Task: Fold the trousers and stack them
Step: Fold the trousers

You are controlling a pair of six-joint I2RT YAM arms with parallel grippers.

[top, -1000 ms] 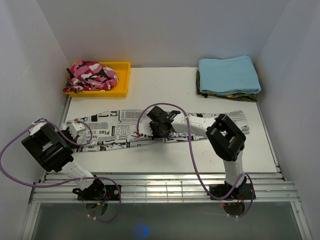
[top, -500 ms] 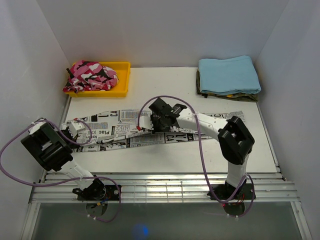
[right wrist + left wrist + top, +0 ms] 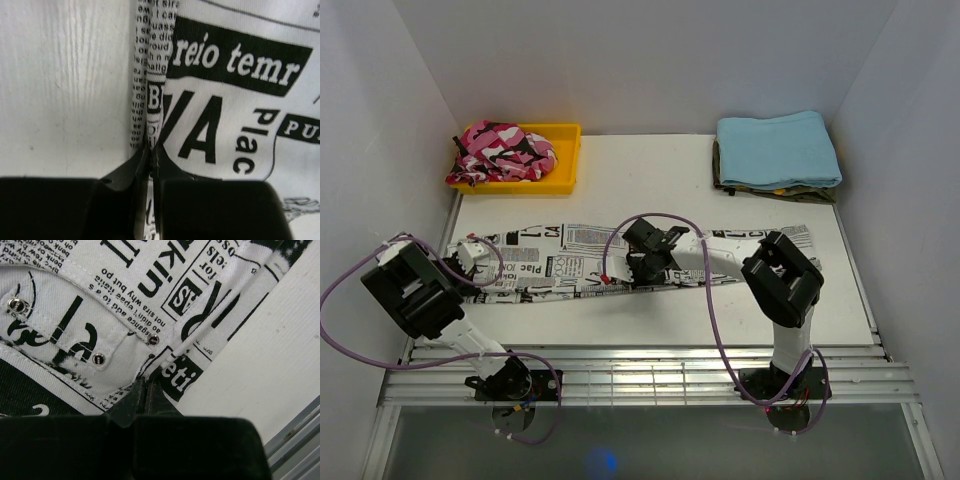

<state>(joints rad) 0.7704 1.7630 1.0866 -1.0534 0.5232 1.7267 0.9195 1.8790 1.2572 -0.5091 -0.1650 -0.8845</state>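
Pinching trousers [image 3: 570,258] — left gripper [image 3: 145,386], right gripper [image 3: 151,150]

White arms [image 3: 722,253], black joint housings [image 3: 778,278], looping purple cables [image 3: 650,216].

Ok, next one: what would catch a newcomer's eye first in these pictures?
The newspaper-print trousers lie stretched left to right across the white table, with the left gripper shut on their left end and the right gripper pinching a fabric edge near their middle. Behind, a pink camouflage garment fills a yellow tray far left, and a light blue folded cloth sits far right.
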